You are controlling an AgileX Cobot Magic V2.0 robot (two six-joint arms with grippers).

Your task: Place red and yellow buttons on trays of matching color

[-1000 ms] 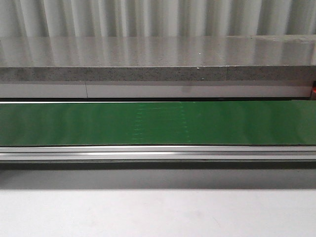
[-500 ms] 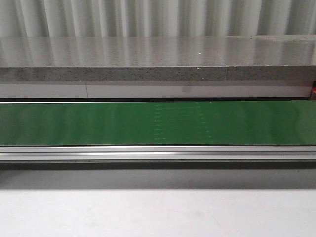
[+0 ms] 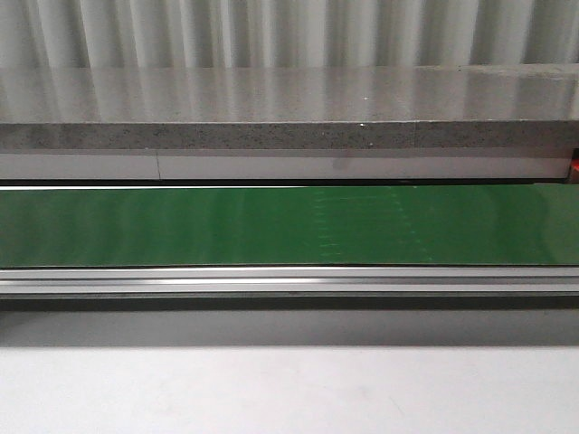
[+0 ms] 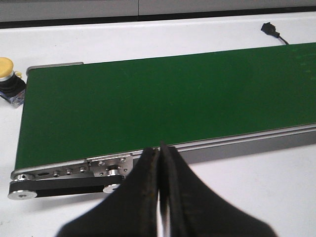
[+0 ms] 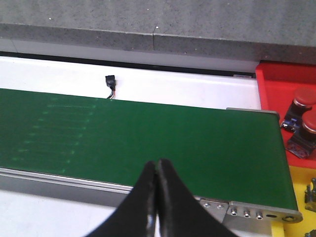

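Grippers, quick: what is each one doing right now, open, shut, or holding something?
Left gripper: closed, holding nothing.
Right gripper: closed, holding nothing.

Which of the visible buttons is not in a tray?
The yellow button, which sits on the white table beside the end of the green belt. The two red buttons lie in the red tray.

Even, bright overhead light; soft glare on the green belt; gripper tips blurred.
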